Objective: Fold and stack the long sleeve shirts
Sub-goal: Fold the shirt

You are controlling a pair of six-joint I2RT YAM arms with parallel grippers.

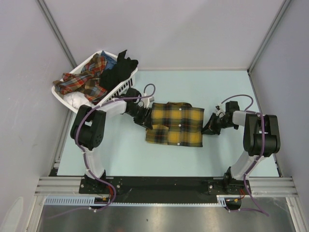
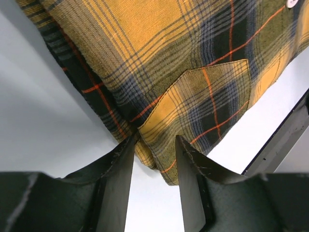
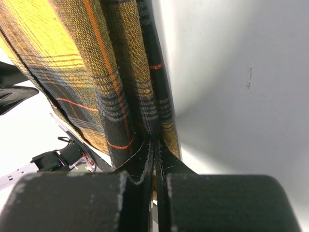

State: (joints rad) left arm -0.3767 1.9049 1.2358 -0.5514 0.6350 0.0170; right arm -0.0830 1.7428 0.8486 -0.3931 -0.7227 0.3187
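We judge the plaid shirt (image 1: 176, 124) limp, best taken by its edges: right claw (image 3: 155, 144) pinches one, left claw (image 2: 155, 145) closes on another.

Bright, even light
Soft shadows on the pale blue tabletop (image 1: 227, 92); my right end effector (image 3: 154, 145) blurs close up.

A white slatted plastic basket (image 1: 121, 86) sits at the far left corner of the pale blue-green tabletop (image 1: 193, 87), askew to its edges and close to the grey side wall (image 1: 29, 72). A black garment (image 1: 118, 70) is heaped at the basket's far end, over the rim. A white cloth (image 1: 76, 100) bulges at its near end. An aluminium rail (image 1: 58, 185) runs along the near edge.
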